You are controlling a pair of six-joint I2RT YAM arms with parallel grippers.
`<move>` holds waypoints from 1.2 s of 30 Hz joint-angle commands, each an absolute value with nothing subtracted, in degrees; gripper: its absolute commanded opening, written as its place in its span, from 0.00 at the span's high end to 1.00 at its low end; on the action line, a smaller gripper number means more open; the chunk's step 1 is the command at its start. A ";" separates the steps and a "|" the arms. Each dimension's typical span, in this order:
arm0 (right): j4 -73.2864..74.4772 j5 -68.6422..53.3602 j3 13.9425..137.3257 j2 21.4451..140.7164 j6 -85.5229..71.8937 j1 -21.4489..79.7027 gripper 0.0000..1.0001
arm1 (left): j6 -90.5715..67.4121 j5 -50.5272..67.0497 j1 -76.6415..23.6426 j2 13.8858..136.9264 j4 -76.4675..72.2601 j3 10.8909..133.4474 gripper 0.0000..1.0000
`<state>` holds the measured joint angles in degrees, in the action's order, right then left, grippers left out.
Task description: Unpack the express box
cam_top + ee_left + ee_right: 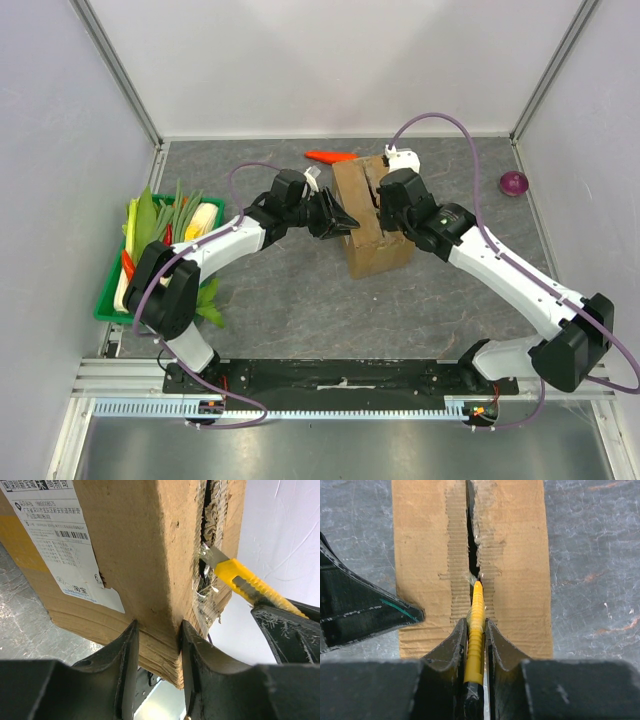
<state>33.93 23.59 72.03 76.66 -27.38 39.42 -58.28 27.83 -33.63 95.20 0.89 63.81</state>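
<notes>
**Top Seam Cut: Brace and Blade**

The express box [372, 225] stands mid-table [290, 290]. Your left gripper [159, 630] is closed on a box edge beside the label [60, 545], with one finger on each face. This probably braces the box against blade drag. Your right gripper [476, 627] clamps the yellow utility knife [477, 605] in line with the flap seam [470, 540], with the blade tip inside the slit.
</notes>
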 commanded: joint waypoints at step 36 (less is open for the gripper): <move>58.88 8.88 76.64 65.48 -38.41 40.43 1.00 | -61.44 25.40 -35.33 96.24 -0.62 65.04 0.61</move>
